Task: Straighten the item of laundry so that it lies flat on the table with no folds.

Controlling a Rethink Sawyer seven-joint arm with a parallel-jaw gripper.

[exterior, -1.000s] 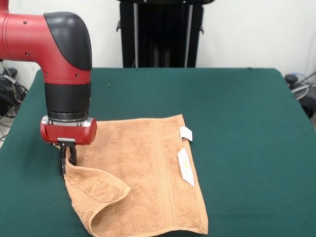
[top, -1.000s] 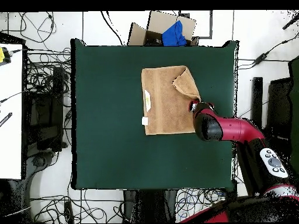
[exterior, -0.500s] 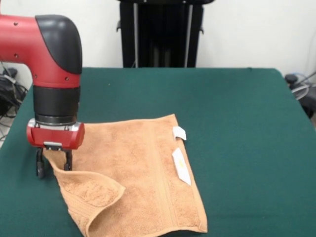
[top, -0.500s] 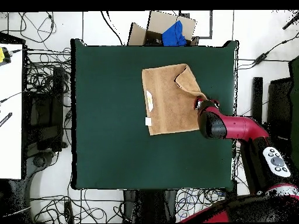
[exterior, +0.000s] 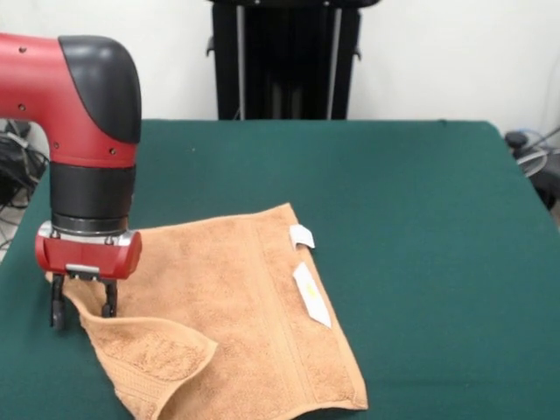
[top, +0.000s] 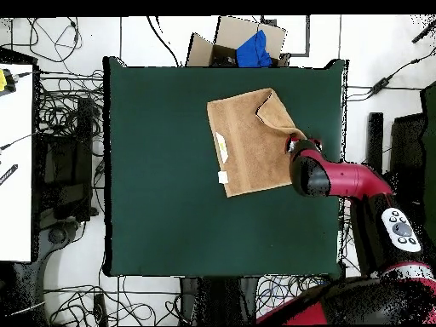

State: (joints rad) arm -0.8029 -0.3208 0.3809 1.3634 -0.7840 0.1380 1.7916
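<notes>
Pincer (exterior: 83, 306) spread astride towel (exterior: 236, 306) edge, folded corner beside, table (exterior: 420, 219).

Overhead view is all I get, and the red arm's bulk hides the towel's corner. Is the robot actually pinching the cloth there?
Observer: It seems not. In the front view the gripper has its jaws spread wide apart, with the corner of the towel between them, not squeezed.
Operator: And the folded bit next to it, is that pressed down flat?
Observer: No. From the front the folded flap bulges up loosely, and its curled edge leaves a small hollow underneath.
</notes>
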